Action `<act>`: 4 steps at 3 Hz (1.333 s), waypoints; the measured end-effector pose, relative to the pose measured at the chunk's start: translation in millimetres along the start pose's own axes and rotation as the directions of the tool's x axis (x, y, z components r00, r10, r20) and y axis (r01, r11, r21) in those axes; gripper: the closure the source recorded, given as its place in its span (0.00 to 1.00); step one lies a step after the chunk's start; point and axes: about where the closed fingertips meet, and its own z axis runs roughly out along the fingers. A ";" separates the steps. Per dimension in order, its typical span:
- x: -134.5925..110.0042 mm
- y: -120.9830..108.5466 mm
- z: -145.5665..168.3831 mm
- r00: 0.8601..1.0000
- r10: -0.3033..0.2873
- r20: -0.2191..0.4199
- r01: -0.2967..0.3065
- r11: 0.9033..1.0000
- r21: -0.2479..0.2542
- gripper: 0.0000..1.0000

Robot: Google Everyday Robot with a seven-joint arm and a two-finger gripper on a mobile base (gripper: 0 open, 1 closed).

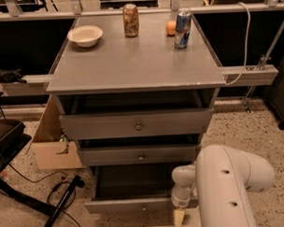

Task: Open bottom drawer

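Note:
The grey cabinet [131, 64] has three drawers. The bottom drawer [131, 205] stands pulled out toward me, and its dark interior [135, 181] shows behind its slim front. Its small round knob [143, 208] sits at the centre of the front. The middle drawer [140, 155] and the top drawer [137, 125] also stand slightly out. My white arm [228, 187] reaches in from the lower right. My gripper [179, 216] hangs at the right end of the bottom drawer's front, to the right of the knob, with a pale yellowish tip showing.
On the cabinet top stand a white bowl [85, 35], a brown can [130, 14], a blue can [182, 29] and an orange [171, 28]. A cardboard box [52, 146] sits at the left. A black stand and cables [51, 202] lie on the floor at the left.

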 end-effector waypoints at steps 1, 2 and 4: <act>-3.4 -9.0 -4.9 1.000 0.000 0.000 0.000 1.000 0.000 0.50; -5.6 -13.2 -8.9 1.000 0.000 0.000 0.000 1.000 0.000 0.73; -7.9 -24.2 -16.7 1.000 0.000 0.000 0.000 1.000 0.000 1.00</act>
